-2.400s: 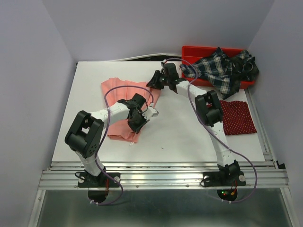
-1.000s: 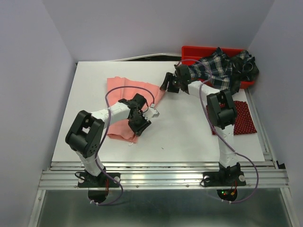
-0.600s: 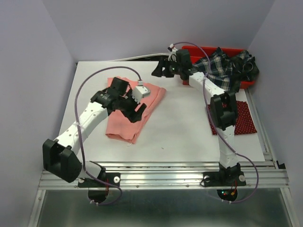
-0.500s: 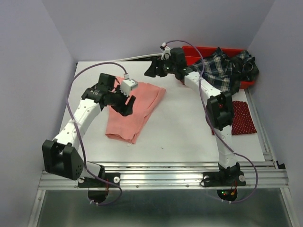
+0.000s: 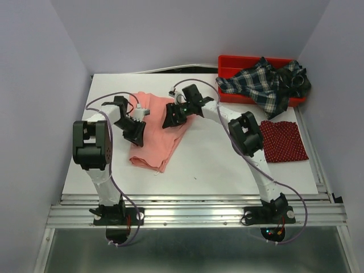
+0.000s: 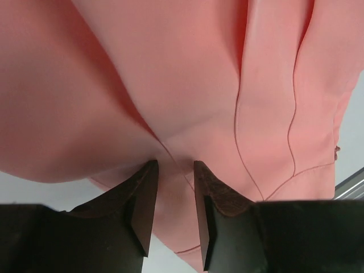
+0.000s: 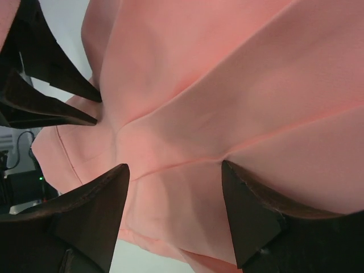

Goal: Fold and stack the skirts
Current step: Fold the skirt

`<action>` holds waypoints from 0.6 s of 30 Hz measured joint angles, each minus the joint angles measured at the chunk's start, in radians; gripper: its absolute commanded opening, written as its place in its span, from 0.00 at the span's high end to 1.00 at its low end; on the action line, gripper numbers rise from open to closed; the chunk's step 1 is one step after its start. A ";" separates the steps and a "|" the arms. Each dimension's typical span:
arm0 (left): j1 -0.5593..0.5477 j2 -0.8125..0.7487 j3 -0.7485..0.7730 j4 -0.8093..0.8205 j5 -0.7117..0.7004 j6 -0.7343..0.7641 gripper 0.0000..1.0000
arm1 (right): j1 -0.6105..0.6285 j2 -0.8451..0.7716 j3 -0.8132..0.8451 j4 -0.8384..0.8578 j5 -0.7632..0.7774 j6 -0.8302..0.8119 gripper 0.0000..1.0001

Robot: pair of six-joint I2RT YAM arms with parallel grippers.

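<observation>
Left of centre in the overhead view, the left tool (image 5: 135, 124) is down on the left edge of the salmon-pink skirt (image 5: 158, 139). This skirt lies on the desk (image 5: 227, 165) as a long, narrow, rumpled shape. In the left wrist view its fingers (image 6: 142, 199) are slightly parted around a raised ridge of pink cloth.

Just right of it, the right tool (image 5: 172, 114) sits over the same skirt's upper right edge. Its wrist view shows the fingers (image 7: 250, 222) spread wide apart with cloth bulging between them, not yet gripped.

Further right, the dotted dark red skirt (image 5: 284, 141) lies flat and squared off at the desk's right edge, apparently folded. Above it, in the upper right, the plaid skirt (image 5: 264, 85) is heaped over the red bin (image 5: 227, 60), unfolded.

The job looks roughly a third done. One skirt is folded and the pink one is mid-fold. The plaid one is untouched and nothing is stacked.
</observation>
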 measured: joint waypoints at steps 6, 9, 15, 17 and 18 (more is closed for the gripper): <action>-0.055 0.040 0.053 0.012 0.064 -0.013 0.41 | -0.060 0.061 0.152 -0.081 0.068 -0.069 0.26; -0.104 0.029 0.053 0.038 0.095 -0.019 0.20 | -0.095 0.071 0.192 -0.102 0.108 -0.118 0.24; -0.130 -0.212 -0.021 0.134 -0.004 0.063 0.02 | -0.126 -0.039 0.054 -0.116 0.072 -0.152 0.22; -0.124 -0.342 -0.075 0.181 -0.057 0.122 0.02 | -0.119 -0.130 -0.036 -0.124 0.038 -0.150 0.23; -0.118 -0.431 -0.117 0.217 -0.087 0.163 0.02 | -0.115 -0.152 -0.052 -0.122 0.024 -0.150 0.23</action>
